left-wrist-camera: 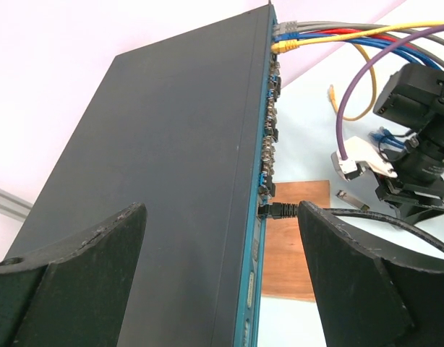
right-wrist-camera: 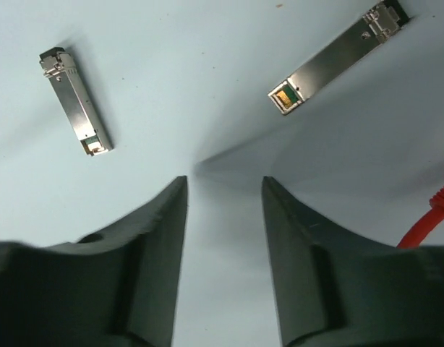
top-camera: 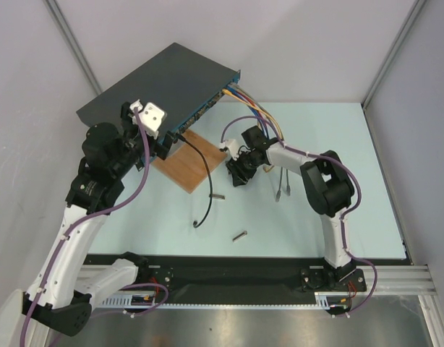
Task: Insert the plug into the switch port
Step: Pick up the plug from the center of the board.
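The switch (left-wrist-camera: 171,188), a flat dark box, fills the space between the fingers of the left claw (left-wrist-camera: 222,210). Its blue front edge runs straight up the gap. Any print on that face is seen too edge-on to read. The left claw is released, with its fingers spread wide and gripping nothing.

The pale table (top-camera: 374,166) lies bare right under and ahead of the right claw (right-wrist-camera: 223,184). That claw is also released, its fingers apart with only table between them.

The wooden board (left-wrist-camera: 298,238) lies below the switch face, just inside the left claw's right finger.

Coloured cables (left-wrist-camera: 338,36) fill the ports at the far end of the row, well ahead of the left claw.

The black plug (left-wrist-camera: 283,210) sits in a nearer port, just beside the left claw's right fingertip, and its black cable (left-wrist-camera: 381,215) trails off behind that finger.

Two silver modules (right-wrist-camera: 76,101) (right-wrist-camera: 338,58) lie ahead of the right claw, one to each side, and a red cable (right-wrist-camera: 432,224) lies at its right.
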Robot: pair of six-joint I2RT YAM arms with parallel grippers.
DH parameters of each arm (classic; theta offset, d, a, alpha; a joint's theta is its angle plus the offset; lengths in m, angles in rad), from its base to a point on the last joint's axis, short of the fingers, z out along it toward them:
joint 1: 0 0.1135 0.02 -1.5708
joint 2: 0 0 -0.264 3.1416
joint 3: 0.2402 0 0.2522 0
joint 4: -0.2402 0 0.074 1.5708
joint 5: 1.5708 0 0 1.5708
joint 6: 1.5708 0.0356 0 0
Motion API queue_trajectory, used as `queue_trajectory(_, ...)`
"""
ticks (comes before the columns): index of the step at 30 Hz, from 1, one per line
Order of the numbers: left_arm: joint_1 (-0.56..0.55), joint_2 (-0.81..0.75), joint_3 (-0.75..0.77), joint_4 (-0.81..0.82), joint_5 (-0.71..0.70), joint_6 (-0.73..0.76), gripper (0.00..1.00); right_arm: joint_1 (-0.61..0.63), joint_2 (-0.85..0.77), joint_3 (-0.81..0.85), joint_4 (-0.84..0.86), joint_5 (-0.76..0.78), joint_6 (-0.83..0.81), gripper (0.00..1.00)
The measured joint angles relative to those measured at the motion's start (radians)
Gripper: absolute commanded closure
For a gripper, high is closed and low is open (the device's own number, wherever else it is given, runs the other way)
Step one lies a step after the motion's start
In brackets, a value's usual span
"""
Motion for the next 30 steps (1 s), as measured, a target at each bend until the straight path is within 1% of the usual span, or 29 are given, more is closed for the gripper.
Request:
queue_trajectory(2, 0.0, 0.0, 0.0, -0.003, 0.007, 0.0, 0.09, -0.006, 0.0, 0.001, 0.008, 0.005, -0.019, 0.4)
queue_trajectory(5, 0.0, 0.0, 0.0, -0.006, 0.009, 0.0, 0.09, -0.021, 0.024, 0.057, -0.029, 0.026, -0.018, 0.38)
queue_trajectory(7, 0.0, 0.0, 0.0, -0.005, 0.008, 0.0, 0.08, -0.033, 0.069, 0.134, -0.048, 0.039, 0.009, 0.38)
queue_trajectory(10, 0.0, 0.0, 0.0, -0.005, 0.008, 0.0, 0.07, -0.041, 0.124, 0.219, -0.058, 0.051, 0.069, 0.42)
queue_trajectory(14, 0.0, 0.0, -0.003, -0.002, 0.008, 0.0, 0.07, -0.034, 0.147, 0.25, -0.064, 0.072, 0.15, 0.44)
queue_trajectory(19, 0.0, 0.0, -0.013, 0.003, 0.007, 0.0, 0.07, 0.004, 0.177, 0.298, -0.066, 0.103, 0.235, 0.46)
queue_trajectory(22, 0.0, 0.0, -0.019, 0.01, 0.006, 0.0, 0.07, 0.026, 0.184, 0.311, -0.064, 0.134, 0.277, 0.55)
queue_trajectory(23, 0.0, 0.0, -0.02, 0.013, 0.006, 0.001, 0.07, 0.033, 0.19, 0.318, -0.067, 0.153, 0.285, 0.62)
queue_trajectory(26, 0.0, 0.0, -0.03, 0.024, -0.004, 0.003, 0.06, 0.056, 0.214, 0.354, -0.064, 0.212, 0.292, 0.69)
queue_trajectory(27, 0.0, 0.0, -0.032, 0.025, -0.01, 0.004, 0.06, 0.062, 0.219, 0.359, -0.057, 0.236, 0.289, 0.83)
queue_trajectory(29, 0.0, 0.0, -0.036, 0.027, -0.014, 0.009, 0.05, 0.072, 0.219, 0.361, -0.062, 0.28, 0.282, 1.0)
queue_trajectory(30, 0.0, 0.0, -0.037, 0.027, -0.014, 0.01, 0.04, 0.075, 0.215, 0.36, -0.066, 0.297, 0.28, 1.0)
